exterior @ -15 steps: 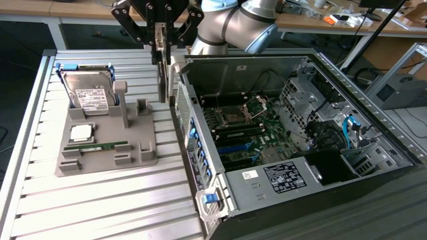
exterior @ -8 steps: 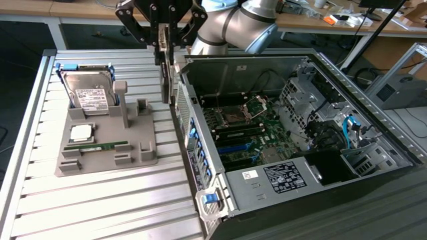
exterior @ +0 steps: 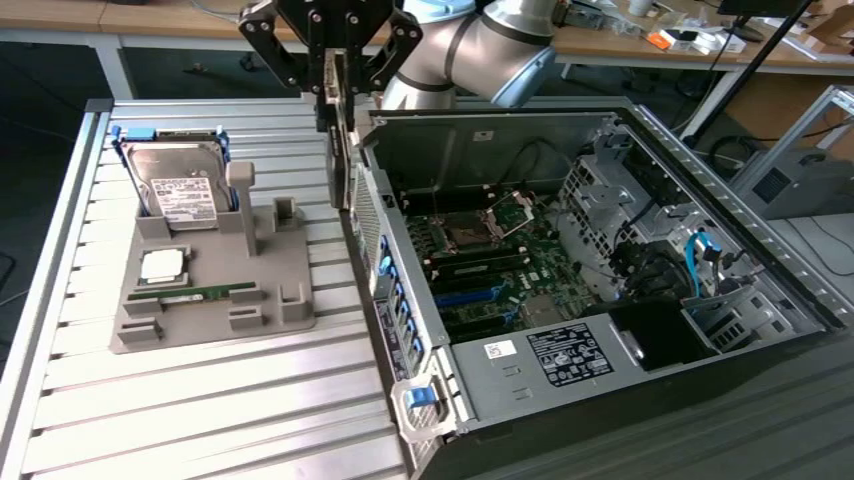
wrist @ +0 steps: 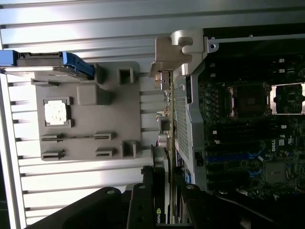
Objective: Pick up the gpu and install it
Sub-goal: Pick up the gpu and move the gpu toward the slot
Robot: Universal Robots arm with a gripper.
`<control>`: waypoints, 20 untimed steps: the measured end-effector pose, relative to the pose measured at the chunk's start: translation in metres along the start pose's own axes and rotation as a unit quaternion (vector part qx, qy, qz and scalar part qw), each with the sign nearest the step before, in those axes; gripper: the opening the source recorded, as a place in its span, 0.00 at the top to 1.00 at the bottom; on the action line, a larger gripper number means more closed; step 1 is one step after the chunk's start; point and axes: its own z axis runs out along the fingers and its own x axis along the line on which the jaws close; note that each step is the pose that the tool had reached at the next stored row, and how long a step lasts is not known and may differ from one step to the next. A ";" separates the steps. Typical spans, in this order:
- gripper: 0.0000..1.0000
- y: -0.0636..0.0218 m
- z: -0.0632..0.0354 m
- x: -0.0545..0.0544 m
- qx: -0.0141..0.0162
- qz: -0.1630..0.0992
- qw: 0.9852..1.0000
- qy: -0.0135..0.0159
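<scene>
The gpu hangs edge-on as a thin dark card, with my gripper shut on its upper end. It is in the air just over the side wall of the open computer case, between the case and the grey holder. In the wrist view the gpu runs away from my fingers, and its silver end bracket is at the far end. The motherboard lies exposed inside the case, to the exterior view's right of the card.
A grey parts holder sits on the slatted table at the exterior view's left. It carries a hard drive standing upright, a processor chip and a green memory stick. Drive cages and cables fill the case's far side.
</scene>
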 end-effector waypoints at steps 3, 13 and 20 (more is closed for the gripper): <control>0.73 -0.0006 0.0000 -0.002 0.000 0.000 1.000 0.000; 0.73 -0.0028 0.0003 -0.008 0.000 0.000 1.000 0.000; 0.73 -0.0044 0.0005 -0.012 0.000 0.000 1.000 0.000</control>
